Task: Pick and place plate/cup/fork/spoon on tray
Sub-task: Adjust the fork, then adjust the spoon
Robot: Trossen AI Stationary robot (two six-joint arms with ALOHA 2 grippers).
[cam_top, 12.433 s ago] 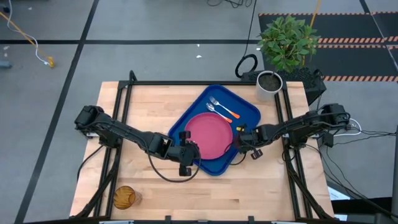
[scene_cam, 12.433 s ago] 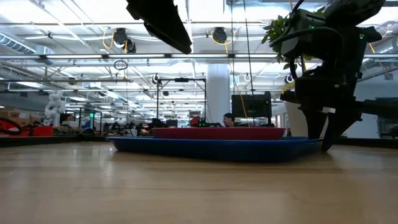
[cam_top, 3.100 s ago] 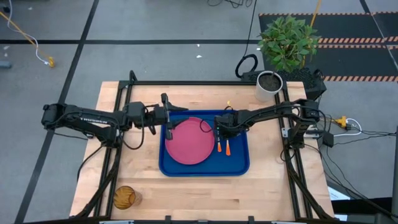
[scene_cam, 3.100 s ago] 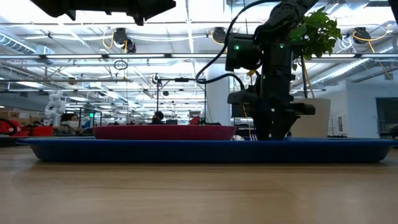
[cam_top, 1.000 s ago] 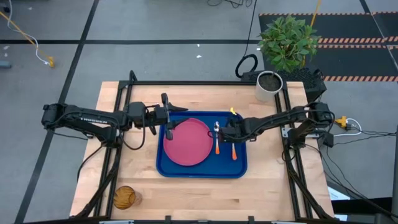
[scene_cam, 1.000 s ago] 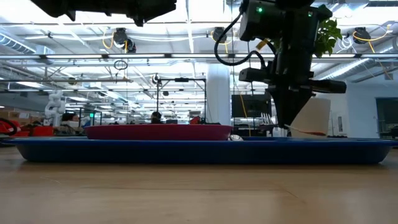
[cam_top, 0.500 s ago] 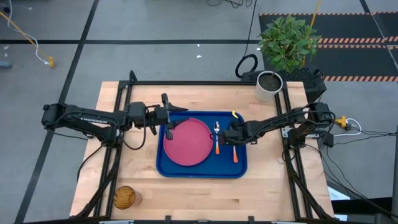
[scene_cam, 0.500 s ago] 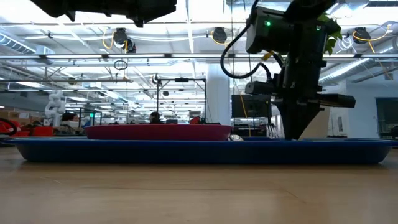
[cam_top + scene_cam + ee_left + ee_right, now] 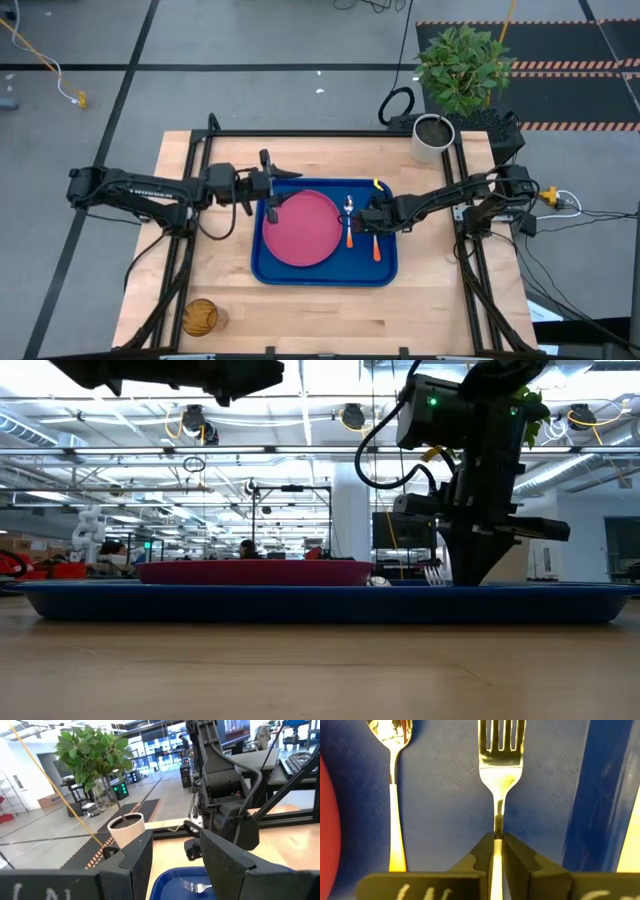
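The fork (image 9: 501,780) lies on the floor of the blue tray (image 9: 325,272), in the tray's right part, tines toward the far side and orange handle (image 9: 376,250) toward the near side. The right gripper (image 9: 374,222) has its jaws clamped on the fork's stem just below the tines; the right wrist view shows the two dark fingers (image 9: 482,851) pressed against the stem from both sides. In the low view this gripper (image 9: 478,572) reaches down to the tray with the tines (image 9: 434,572) showing just beside it.

The spoon (image 9: 349,222) lies just left of the fork, parallel to it, bowl toward the far side, between the fork and the plate (image 9: 301,227). The pink-red plate sits flat in the tray's left half.

The cup (image 9: 199,318) stands on the desk (image 9: 440,300) near its near-left corner, well apart from the tray.

The left gripper (image 9: 270,192) hangs over the tray's far-left edge, beside the plate's far rim, its jaws apart and holding nothing.

A white pot (image 9: 433,137) with a green plant (image 9: 461,58) stands at the desk's far-right corner.
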